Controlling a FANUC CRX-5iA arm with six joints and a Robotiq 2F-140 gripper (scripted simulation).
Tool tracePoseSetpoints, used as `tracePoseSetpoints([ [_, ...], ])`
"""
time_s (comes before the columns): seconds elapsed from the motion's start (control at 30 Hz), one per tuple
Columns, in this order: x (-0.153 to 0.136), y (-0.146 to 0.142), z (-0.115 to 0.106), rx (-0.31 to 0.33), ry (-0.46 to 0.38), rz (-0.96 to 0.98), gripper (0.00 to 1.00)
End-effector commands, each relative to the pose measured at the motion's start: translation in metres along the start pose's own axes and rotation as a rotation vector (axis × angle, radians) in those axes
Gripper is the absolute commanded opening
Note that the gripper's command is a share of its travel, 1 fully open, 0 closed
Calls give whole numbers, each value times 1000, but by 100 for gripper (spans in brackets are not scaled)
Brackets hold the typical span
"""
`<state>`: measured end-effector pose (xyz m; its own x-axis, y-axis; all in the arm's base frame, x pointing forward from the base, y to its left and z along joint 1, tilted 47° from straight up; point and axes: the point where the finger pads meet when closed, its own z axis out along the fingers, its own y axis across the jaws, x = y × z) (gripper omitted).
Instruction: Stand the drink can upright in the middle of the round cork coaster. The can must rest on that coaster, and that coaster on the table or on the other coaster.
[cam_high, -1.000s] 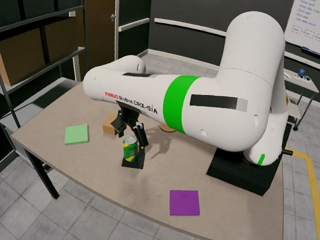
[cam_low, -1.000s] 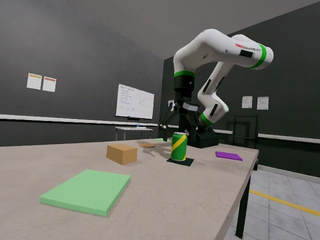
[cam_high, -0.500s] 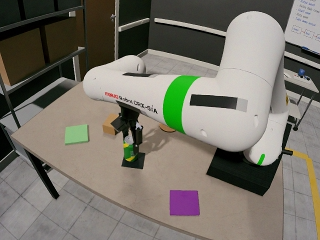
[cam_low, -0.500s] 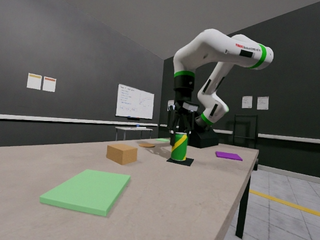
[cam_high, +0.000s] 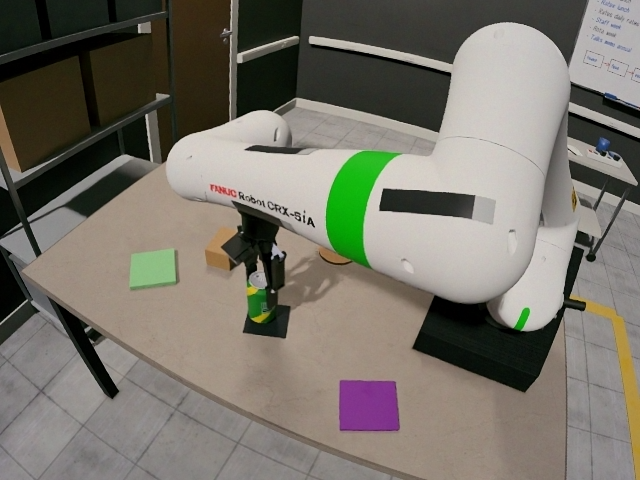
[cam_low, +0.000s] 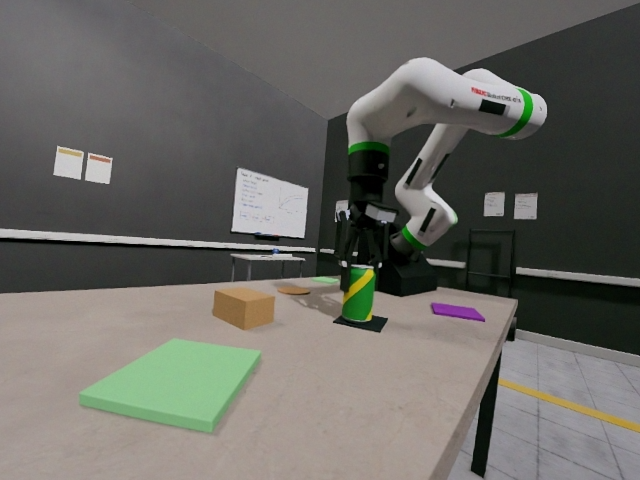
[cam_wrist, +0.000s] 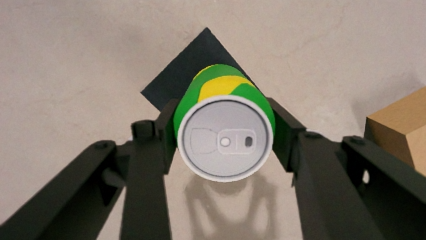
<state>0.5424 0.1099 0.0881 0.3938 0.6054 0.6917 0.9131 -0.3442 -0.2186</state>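
The green and yellow drink can (cam_high: 260, 302) stands upright on a black square coaster (cam_high: 268, 323) near the middle of the table. It also shows in the exterior view (cam_low: 358, 293) and from above in the wrist view (cam_wrist: 225, 135). My gripper (cam_high: 264, 281) comes down from above and is shut on the can's upper part, one pad on each side (cam_wrist: 225, 137). The round cork coaster (cam_high: 333, 255) lies farther back, partly hidden by the arm; it also shows in the exterior view (cam_low: 293, 290).
A brown cardboard box (cam_high: 221, 249) stands just behind and left of the can. A light green pad (cam_high: 153, 268) lies at the left, a purple pad (cam_high: 369, 405) at the front. The robot's black base (cam_high: 491, 341) is at the right.
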Motion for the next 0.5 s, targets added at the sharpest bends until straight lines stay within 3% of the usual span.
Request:
tracePoseSetpoints([
  [0.0, 0, 0, -1, -1, 0, 0, 10],
  [0.27, 0, 1, -5, -1, 0, 0, 10],
  [0.47, 0, 1, -29, -2, 1, -1, 10],
])
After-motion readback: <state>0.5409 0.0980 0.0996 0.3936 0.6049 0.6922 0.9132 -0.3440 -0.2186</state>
